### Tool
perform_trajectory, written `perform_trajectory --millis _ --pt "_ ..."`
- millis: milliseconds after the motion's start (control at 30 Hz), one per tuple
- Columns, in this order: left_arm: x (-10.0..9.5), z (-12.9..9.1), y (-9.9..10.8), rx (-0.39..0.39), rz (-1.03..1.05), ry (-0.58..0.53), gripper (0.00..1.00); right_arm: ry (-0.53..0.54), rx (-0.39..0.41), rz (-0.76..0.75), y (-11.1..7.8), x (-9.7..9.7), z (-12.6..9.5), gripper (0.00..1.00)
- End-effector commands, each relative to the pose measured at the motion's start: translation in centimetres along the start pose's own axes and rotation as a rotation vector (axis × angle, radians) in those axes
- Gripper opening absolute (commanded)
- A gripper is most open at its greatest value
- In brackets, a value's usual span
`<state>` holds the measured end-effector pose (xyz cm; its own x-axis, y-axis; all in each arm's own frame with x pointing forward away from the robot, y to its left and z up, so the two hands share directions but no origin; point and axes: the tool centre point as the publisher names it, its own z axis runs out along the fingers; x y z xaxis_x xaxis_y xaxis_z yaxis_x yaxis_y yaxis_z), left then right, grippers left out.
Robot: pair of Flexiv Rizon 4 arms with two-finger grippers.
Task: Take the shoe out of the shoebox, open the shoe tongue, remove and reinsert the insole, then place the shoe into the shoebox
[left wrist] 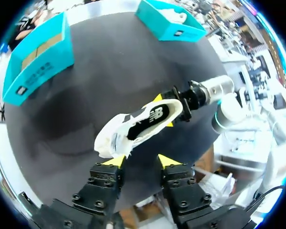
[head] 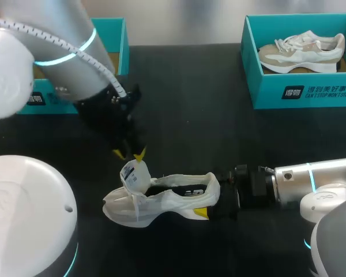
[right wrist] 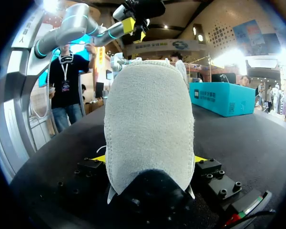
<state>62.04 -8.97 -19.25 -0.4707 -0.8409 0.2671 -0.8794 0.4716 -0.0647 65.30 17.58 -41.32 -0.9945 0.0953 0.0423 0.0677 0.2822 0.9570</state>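
Shoe (head: 167,199) is sitting sole-down on the desk (head: 184,104), toward 6 o'clock from the desk's middle. Its long axis is running 9–3, toe pointing to 9 o'clock and heel to 3. Right pincer (head: 212,199) is pinching the heel from both sides. Left pincer (head: 130,154) is hanging spread just at 12 o'clock of the raised tongue (head: 134,174).

Risk: the tongue is looking unheld and may be flopping back over the opening. Any hard upward tug could be dragging the heel out of the right grip.

Dark print lines the front wall of the shoebox (head: 317,92) at the table's (head: 190,115) far right corner. A logo marks the shoe (head: 161,202) near the front edge.
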Motion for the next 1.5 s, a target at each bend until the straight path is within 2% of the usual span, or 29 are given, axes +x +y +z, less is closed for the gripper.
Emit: perform_trajectory --millis 33,333,933,1033,1100,1267,1333,1500 --pt "1.1 -1.1 -0.8 -0.086 0.42 -0.058 0.0 0.0 0.005 0.001 0.1 0.0 0.0 0.0" --pt "2.4 -1.0 -1.1 -0.181 0.737 -0.014 0.0 0.0 0.005 0.001 0.1 0.0 0.0 0.0" --pt "2.4 -1.0 -1.1 -0.181 0.737 -0.014 0.0 0.0 0.005 0.001 0.1 0.0 0.0 0.0" --pt "3.3 0.1 -0.5 -0.12 0.891 0.03 0.0 0.0 0.005 0.001 0.1 0.0 0.0 0.0" --pt "3.5 1.0 -0.6 -0.122 0.915 0.061 0.0 0.0 0.005 0.001 0.1 0.0 0.0 0.0" --pt "3.8 2.3 -0.1 -0.058 1.037 0.041 0.0 0.0 0.005 0.001 0.1 0.0 0.0 0.0" --pt "3.7 2.9 -0.1 -0.052 1.067 -0.004 0.0 0.0 0.005 0.001 0.1 0.0 0.0 0.0" --pt "3.8 4.7 -0.4 -0.052 1.148 -0.022 0.0 0.0 0.005 0.001 0.1 0.0 0.0 0.0"
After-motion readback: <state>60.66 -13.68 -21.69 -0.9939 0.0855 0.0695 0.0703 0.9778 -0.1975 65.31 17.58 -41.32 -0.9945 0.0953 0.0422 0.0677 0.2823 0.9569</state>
